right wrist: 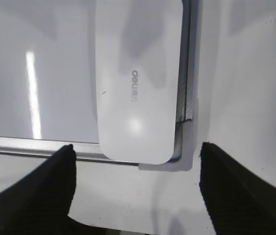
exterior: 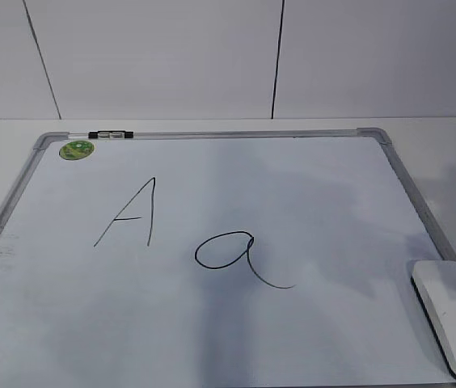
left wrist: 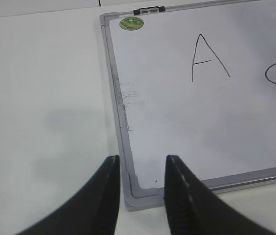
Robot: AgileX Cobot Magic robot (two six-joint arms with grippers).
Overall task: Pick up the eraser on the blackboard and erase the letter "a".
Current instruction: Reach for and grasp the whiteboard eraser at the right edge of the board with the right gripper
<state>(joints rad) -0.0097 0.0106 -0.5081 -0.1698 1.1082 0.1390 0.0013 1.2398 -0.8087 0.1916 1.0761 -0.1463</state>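
The blackboard (exterior: 212, 339) is a white board with a grey frame, lying flat on the table. The cursive letter "a" (exterior: 232, 255) is drawn near its middle, right of a capital "A" (exterior: 131, 212). The white eraser (exterior: 450, 315) lies on the board's near right corner and fills the upper middle of the right wrist view (right wrist: 138, 88). My right gripper (right wrist: 135, 183) is wide open and empty just short of the eraser. My left gripper (left wrist: 142, 183) is open and empty above the board's near left corner (left wrist: 138, 193). Only a sliver of my right gripper shows in the exterior view.
A black-and-white marker (exterior: 111, 135) lies on the board's far frame beside a round green sticker (exterior: 76, 149). A white tiled wall (exterior: 163, 56) stands behind the table. White tabletop (left wrist: 45, 107) surrounds the board.
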